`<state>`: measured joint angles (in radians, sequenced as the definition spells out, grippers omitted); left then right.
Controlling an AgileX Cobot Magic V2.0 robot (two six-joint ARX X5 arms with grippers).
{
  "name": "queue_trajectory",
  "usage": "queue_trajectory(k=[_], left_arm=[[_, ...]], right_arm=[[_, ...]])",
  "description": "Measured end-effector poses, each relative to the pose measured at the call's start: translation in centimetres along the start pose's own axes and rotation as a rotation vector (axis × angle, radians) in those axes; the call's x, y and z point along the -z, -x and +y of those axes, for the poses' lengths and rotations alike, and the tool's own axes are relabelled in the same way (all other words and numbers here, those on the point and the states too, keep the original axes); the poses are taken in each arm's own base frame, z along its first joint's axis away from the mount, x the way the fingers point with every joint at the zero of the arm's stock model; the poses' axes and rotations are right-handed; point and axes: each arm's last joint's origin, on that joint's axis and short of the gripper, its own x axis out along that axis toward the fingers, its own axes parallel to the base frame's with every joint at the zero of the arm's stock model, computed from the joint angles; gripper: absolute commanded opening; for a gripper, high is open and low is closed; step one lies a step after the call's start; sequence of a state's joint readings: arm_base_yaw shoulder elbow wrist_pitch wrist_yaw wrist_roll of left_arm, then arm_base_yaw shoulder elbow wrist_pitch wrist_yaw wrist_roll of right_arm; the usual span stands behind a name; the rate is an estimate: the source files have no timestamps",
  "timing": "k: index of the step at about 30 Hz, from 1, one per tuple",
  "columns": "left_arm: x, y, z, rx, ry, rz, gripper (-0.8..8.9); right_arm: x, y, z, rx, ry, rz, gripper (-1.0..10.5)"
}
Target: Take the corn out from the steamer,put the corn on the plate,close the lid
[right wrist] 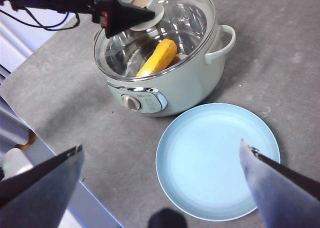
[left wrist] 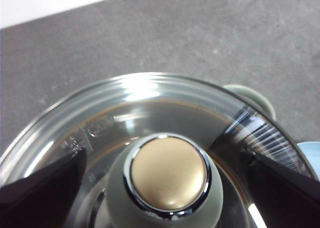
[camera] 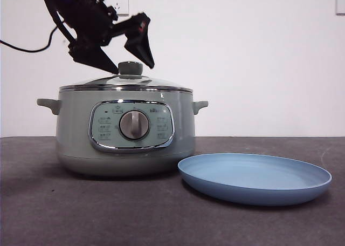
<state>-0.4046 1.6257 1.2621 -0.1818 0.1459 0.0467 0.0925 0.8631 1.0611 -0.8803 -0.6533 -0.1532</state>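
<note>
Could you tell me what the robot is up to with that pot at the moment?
The left gripper is open just above the knob of the lid, which sits on the steamer. The corn lies inside, visible through the glass. The plate beside the steamer has nothing on it. The right gripper is open and hangs high over the plate.

The big round green steamer (camera: 125,132) sits on the left with its clear glass lid (camera: 126,82) shut on top, the yellow corn (right wrist: 157,57) lies tilted inside under the glass, and the wide blue plate (camera: 254,177) lies flat just to its right.
</note>
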Motion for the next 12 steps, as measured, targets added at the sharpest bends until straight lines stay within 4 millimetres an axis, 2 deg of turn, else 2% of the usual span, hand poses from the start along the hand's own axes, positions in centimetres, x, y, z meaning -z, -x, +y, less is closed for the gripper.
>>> queue_trajectory(k=[4, 6, 8, 10, 12], left_arm=[[0.21, -0.37, -0.12, -0.008, -0.004, 0.011, 5.22], [0.21, -0.37, -0.11, -0.012, -0.004, 0.012, 4.05], [0.22, -0.37, -0.1, -0.013, -0.003, 0.012, 2.43], [0.27, -0.37, -0.11, -0.011, -0.002, 0.018, 1.34], [0.37, -0.36, -0.12, -0.01, -0.001, 0.028, 0.67]], right_arm=[[0.0, 0.0, 0.0, 0.0, 0.0, 0.0, 6.2], [0.0, 0.0, 0.0, 0.0, 0.0, 0.0, 6.2], [0.0, 0.0, 0.0, 0.0, 0.0, 0.0, 6.2], [0.0, 0.0, 0.0, 0.0, 0.0, 0.0, 6.2], [0.0, 0.0, 0.0, 0.0, 0.0, 0.0, 6.2]])
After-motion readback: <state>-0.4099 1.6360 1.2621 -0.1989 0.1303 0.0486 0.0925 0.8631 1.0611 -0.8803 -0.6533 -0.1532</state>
